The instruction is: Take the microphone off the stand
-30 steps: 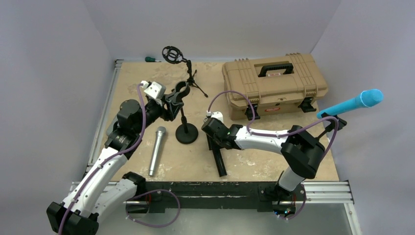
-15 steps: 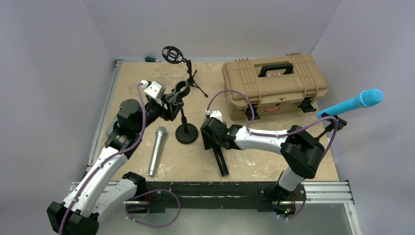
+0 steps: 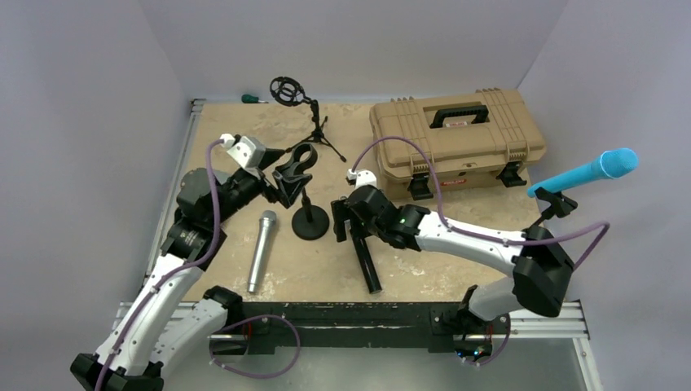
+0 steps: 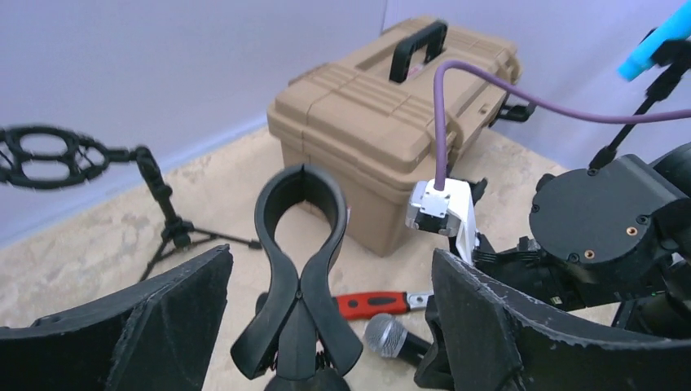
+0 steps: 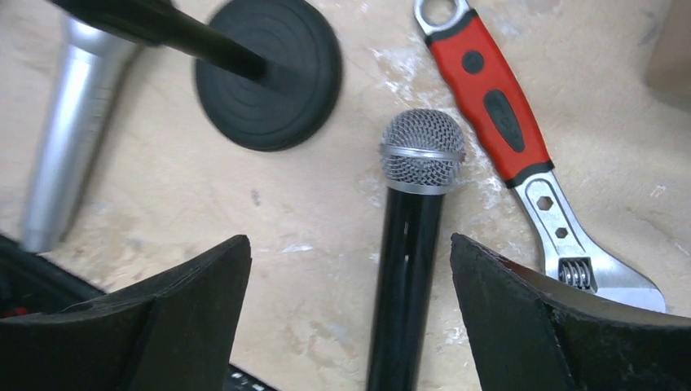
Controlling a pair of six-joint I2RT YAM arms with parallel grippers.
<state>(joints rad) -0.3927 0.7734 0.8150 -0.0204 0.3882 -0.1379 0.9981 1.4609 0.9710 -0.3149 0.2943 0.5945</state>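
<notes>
The black microphone (image 3: 366, 262) (image 5: 406, 244) lies flat on the table, its mesh head (image 4: 386, 333) toward the stand. The black stand (image 3: 310, 221) is upright on its round base (image 5: 269, 73), and its spring clip (image 3: 297, 162) (image 4: 299, 236) is empty. My left gripper (image 3: 283, 177) (image 4: 330, 252) is open, its fingers on either side of the clip and apart from it. Just above the microphone's head end, my right gripper (image 3: 347, 221) (image 5: 349, 239) is open, and the black body lies below its pads without touching them.
A silver microphone (image 3: 261, 248) (image 5: 69, 122) lies left of the stand's base. A red-handled wrench (image 5: 489, 98) (image 4: 379, 304) lies beside the black microphone. A tan toolbox (image 3: 456, 138) stands at the back right, a blue microphone (image 3: 583, 173) on its own stand at the right, and a shock-mount tripod (image 3: 287, 91) at the back.
Both grippers have opened. The right one let go of the black microphone, which now lies on the table. The left one released the clip and drew back slightly.
</notes>
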